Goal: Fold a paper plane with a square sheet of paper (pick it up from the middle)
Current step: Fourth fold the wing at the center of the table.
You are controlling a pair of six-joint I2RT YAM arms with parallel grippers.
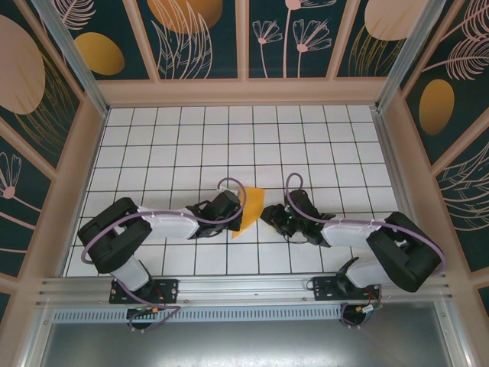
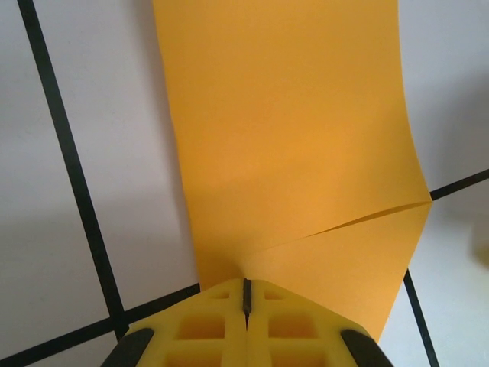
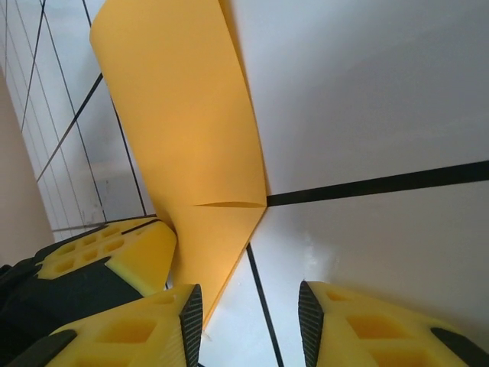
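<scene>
Square sheet of paper (image 1: pixel 250 208): folded, no longer flat. It sits mid-table, nearer the near edge than the far one, between the two hands. Part of it is raised off the table (image 1: pixel 229 138).

Left hand (image 2: pixel 246 294): fingers together, clamped on the sheet's left edge. In the left wrist view the paper fans away from the pinch, with one layer's edge cutting across it.

Right hand (image 3: pixel 248 325): fingers apart, nothing between them, bare table in the gap. The sheet lies just beside it on the left, close to the left finger. I can't tell if they touch.

Long axis: far to near, leaning a little, with a narrow tip aimed at the near-left corner.

Judgement: the coming move turns on the right hand. The paper is a short step to its left, and its free right edge is the nearest thing to take or press.

Around: painted leaf panels (image 1: pixel 199 30) wall the table, well apart from the work. The only crowding I see is the left hand just across the sheet.
</scene>
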